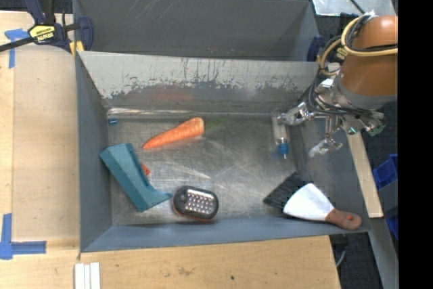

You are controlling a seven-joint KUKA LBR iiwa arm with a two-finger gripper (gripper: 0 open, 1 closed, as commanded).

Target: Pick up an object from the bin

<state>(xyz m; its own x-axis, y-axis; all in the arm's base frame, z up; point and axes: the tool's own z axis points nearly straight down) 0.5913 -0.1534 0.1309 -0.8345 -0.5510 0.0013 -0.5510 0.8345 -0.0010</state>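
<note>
Wedge far left, carrot next, round mesh piece in front, and at the right the claw hangs open and empty, brush nearest in the front-right corner: an approach step, I judge, calling next for lining up and descending.

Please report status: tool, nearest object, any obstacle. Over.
Tool open, empty, at right side of bin. Nearest: white brush with black bristles, below it in view. Carrot further left. Nothing between tool and brush.
</note>
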